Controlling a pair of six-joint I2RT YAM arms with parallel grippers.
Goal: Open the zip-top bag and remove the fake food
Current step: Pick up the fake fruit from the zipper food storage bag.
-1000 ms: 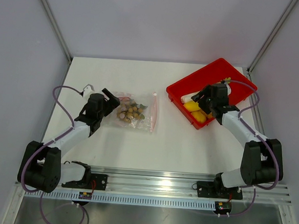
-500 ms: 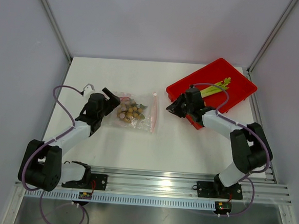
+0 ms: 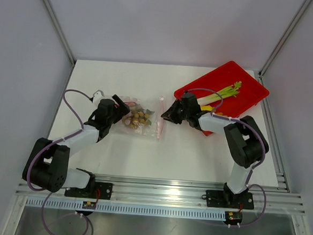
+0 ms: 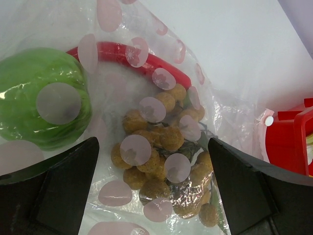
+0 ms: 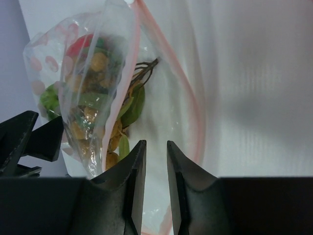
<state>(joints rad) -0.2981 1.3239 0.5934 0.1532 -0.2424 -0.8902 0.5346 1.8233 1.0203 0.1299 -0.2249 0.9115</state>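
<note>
Zip-top bag [image 3: 140,117] lies mid-left on bench [image 3: 148,82], mouth facing right. Its pink zip strip [image 3: 160,118] runs near–far. Right claw [image 3: 166,116] sits just right of that strip, pointing into the mouth, so it's the nearer arm for opening. Its fingers are close w/ a slim gap; can't tell if film is pinched. Left claw [image 3: 118,105] is spread wide astride the bag's closed left end, over tan balls [image 4: 161,142] & green fruit [image 4: 44,98]. Celery [image 3: 222,92] is already in red tray [image 3: 252,97], far right.

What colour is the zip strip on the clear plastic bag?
Pink-red zip strip; clearest in right wrist view.
</note>
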